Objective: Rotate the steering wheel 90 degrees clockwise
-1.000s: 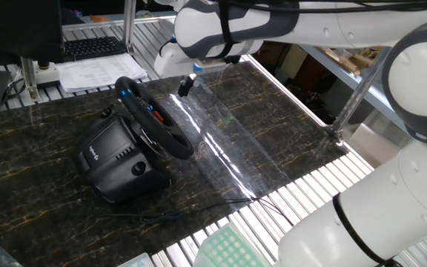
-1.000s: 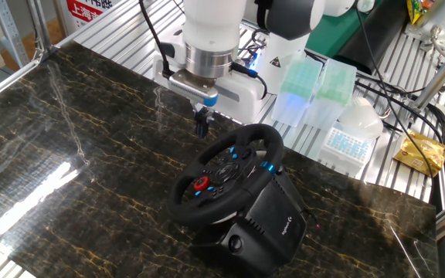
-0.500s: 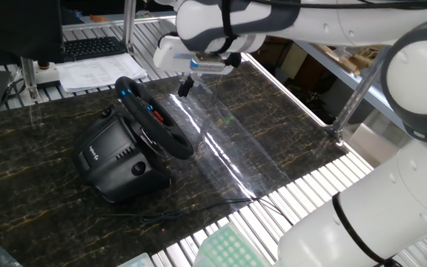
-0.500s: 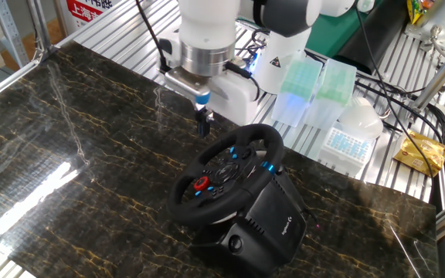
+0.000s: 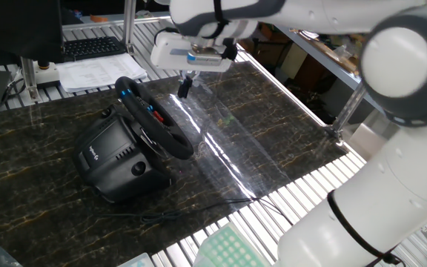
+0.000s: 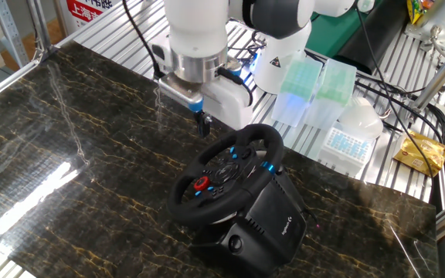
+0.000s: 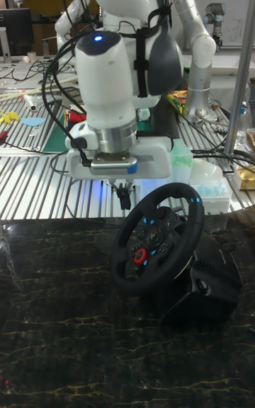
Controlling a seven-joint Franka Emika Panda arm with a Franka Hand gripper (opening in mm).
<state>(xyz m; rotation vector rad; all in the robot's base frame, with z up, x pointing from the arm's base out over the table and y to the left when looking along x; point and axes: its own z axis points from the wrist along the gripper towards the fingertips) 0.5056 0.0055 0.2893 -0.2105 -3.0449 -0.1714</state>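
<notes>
The steering wheel (image 6: pixel 226 171) is a black round rim with blue and red hub marks, tilted on its bulky black housing (image 6: pixel 273 220). It also shows edge-on in one fixed view (image 5: pixel 153 119) and face-on in the tall view (image 7: pixel 157 244). My gripper (image 6: pixel 202 123) hangs just above and beside the rim's upper far edge, fingers together, holding nothing. It appears in the other views too (image 5: pixel 184 87) (image 7: pixel 124 197). It does not touch the rim.
The housing (image 5: pixel 113 157) sits on a dark marbled tabletop (image 6: pixel 76 154). Pipette-tip boxes (image 6: pixel 307 89) and cables lie behind the table. A keyboard and papers (image 5: pixel 87 55) sit at the far side. A thin cable (image 5: pixel 199 208) crosses the tabletop.
The arm's wrist has rotated and shifted slightly; the fingertips stay almost in place near the rim's top. The wheel has not turned.
</notes>
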